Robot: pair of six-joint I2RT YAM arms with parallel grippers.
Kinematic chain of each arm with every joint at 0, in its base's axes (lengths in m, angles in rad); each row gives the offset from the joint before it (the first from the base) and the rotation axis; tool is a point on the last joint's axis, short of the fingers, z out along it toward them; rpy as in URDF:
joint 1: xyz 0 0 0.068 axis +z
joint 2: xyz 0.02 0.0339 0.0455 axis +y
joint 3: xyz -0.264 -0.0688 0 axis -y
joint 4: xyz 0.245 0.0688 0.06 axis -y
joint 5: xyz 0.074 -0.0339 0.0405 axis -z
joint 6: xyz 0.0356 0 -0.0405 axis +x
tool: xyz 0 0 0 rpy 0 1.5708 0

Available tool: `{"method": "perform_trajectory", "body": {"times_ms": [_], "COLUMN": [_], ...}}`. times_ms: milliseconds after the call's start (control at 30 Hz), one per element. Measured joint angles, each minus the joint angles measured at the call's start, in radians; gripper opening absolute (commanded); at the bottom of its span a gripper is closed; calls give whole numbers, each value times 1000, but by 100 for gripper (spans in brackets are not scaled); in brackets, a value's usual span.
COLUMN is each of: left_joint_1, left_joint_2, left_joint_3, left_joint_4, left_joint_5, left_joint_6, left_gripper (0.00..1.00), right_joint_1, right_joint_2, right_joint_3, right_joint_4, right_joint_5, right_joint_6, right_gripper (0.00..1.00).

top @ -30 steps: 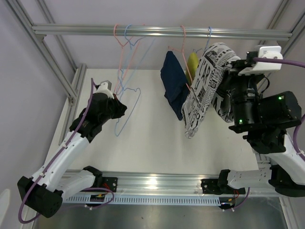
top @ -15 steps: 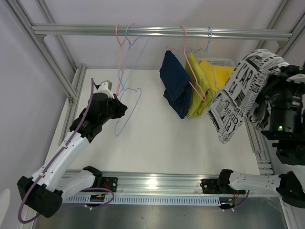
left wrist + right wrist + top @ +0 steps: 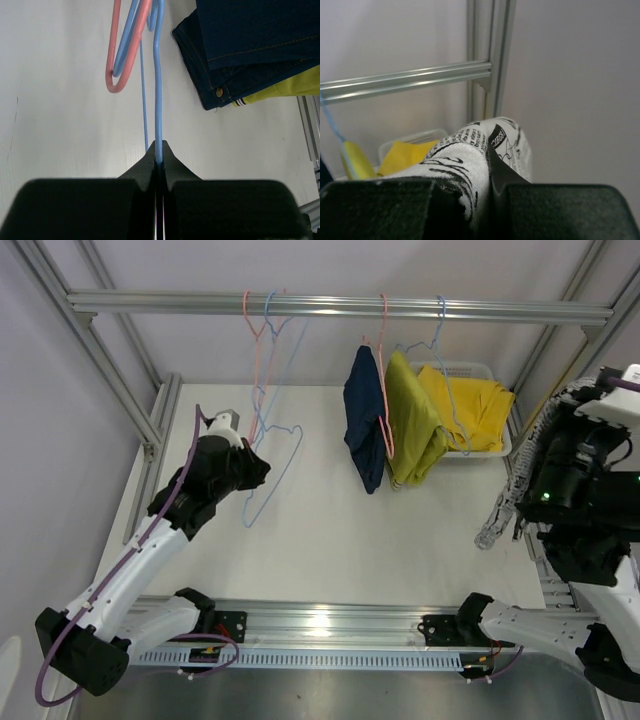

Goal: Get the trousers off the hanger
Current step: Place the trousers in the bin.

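Observation:
My right gripper point(image 3: 487, 172) is shut on the black-and-white print trousers point(image 3: 470, 142). They hang from it at the far right, clear of the rail point(image 3: 497, 520). Dark navy trousers point(image 3: 363, 425) hang on a pink hanger point(image 3: 384, 360), and they also show in the left wrist view point(image 3: 250, 40). Mustard-olive trousers point(image 3: 412, 425) hang beside them on a blue hanger point(image 3: 440, 335). Bright yellow trousers point(image 3: 482, 405) lie in a white basket point(image 3: 450, 367). My left gripper point(image 3: 255, 470) is shut on the lower wire of an empty blue hanger point(image 3: 158, 75). No camouflage garment is in view.
The hangers hang from an aluminium rail point(image 3: 340, 306) across the back. Empty pink and blue hangers point(image 3: 258, 350) hang at its left part. Frame posts point(image 3: 100, 350) stand at both sides. A linear rail point(image 3: 320, 625) runs along the near edge.
My right arm has swung right and down, pulling the print trousers away from the rail and the other garments. The navy and olive trousers have swung back. My left arm has stayed put.

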Motion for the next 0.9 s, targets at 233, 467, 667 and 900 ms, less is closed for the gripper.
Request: {"method": "perform_trajectory", "body": {"times_ms": [233,467,667,900], "left_joint_1": [-28,-29,-34,-37], "left_joint_2": [0,0,0,6], "left_joint_3": [2,4,8,11], "left_joint_4": [-7,-12,-14,-15], "left_joint_5": [-10,-16,-16,-16], "left_joint_6": [6,7,8,14], "left_gripper": [0,1,1,1], "right_joint_1": [-313,-623,-705,-821], "right_joint_2": [69,209,249,272], "right_joint_3": [8,58,-18,-75], "right_joint_4": [-335,-653,-750,-749], "right_joint_5": [-130,-391,-507,-586], "right_joint_6": [365,793,958,1058], "right_gripper": [0,0,0,0]}}
